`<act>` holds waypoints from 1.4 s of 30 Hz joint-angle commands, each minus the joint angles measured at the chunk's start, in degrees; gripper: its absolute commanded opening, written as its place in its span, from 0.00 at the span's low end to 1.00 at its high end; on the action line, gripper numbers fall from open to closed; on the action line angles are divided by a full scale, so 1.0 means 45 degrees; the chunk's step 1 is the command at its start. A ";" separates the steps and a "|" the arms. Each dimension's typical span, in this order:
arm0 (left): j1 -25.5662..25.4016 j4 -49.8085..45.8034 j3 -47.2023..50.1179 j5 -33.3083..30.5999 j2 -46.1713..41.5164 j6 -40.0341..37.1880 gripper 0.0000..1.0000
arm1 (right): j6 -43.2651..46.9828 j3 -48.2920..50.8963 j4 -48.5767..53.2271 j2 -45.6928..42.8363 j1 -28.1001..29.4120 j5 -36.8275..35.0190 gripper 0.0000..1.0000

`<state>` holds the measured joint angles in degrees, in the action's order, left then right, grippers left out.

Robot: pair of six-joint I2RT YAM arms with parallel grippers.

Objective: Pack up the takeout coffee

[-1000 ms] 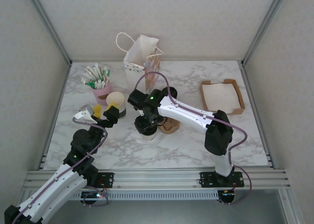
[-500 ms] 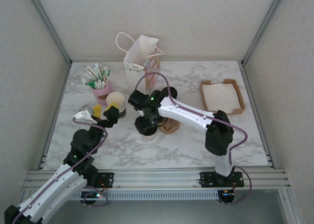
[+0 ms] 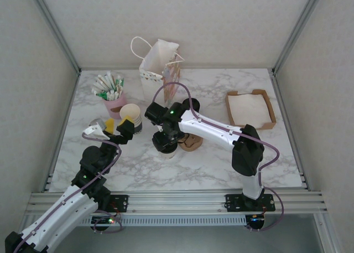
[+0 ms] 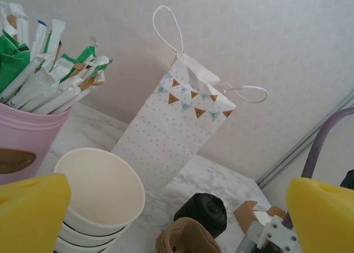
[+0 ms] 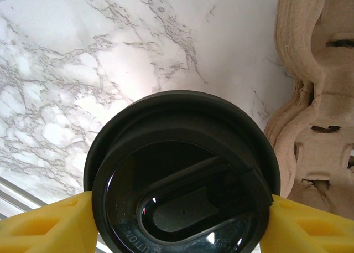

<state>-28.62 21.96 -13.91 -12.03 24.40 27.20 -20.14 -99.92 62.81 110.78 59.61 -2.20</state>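
The takeout coffee (image 3: 166,146) stands on the marble table just left of a brown pulp cup carrier (image 3: 191,143). My right gripper (image 3: 165,137) hangs directly over it. In the right wrist view the round black lid (image 5: 180,175) sits between my yellow fingers (image 5: 50,225), which press on its two sides; the right gripper (image 5: 178,222) is shut on it. The cup's white body is hidden under the lid. My left gripper (image 3: 114,129) hovers open near the cream cup stack (image 3: 130,114), its yellow pads (image 4: 30,214) wide apart with nothing between them.
A white dotted paper bag (image 3: 157,65) stands open at the back. A pink cup of wrapped sticks (image 3: 110,93) is at the left, a short black cylinder (image 4: 203,211) lies behind the carrier (image 5: 321,98), and a brown napkin tray (image 3: 250,109) sits at the right.
The right gripper has shifted very slightly over the coffee cup. The left arm and the cup have stayed in place.
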 commanded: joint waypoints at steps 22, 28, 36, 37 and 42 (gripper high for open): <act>0.0130 0.0121 0.0172 -0.0003 -0.0080 -0.0180 1.00 | -0.0951 0.1867 -0.0138 0.0462 0.0383 0.0283 0.68; 0.0130 0.0102 0.0179 -0.0002 -0.0129 -0.0163 1.00 | -0.1071 0.2097 -0.0250 0.0511 0.0383 0.0203 0.68; 0.0130 0.0141 0.0184 -0.0002 -0.0053 -0.0163 1.00 | -0.0859 0.1154 0.0154 0.0393 0.0384 -0.0033 0.68; 0.0130 0.0143 0.0199 -0.0007 -0.0052 -0.0162 1.00 | -0.0803 0.1056 0.0165 0.0413 0.0386 -0.0039 0.68; 0.0131 0.0160 0.0209 -0.0036 -0.0035 -0.0151 1.00 | -0.0652 0.0788 0.0213 0.0495 0.0379 -0.0080 0.68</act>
<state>-28.62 21.96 -13.63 -12.03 24.40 27.20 -23.14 -96.99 59.66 109.21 60.42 -3.68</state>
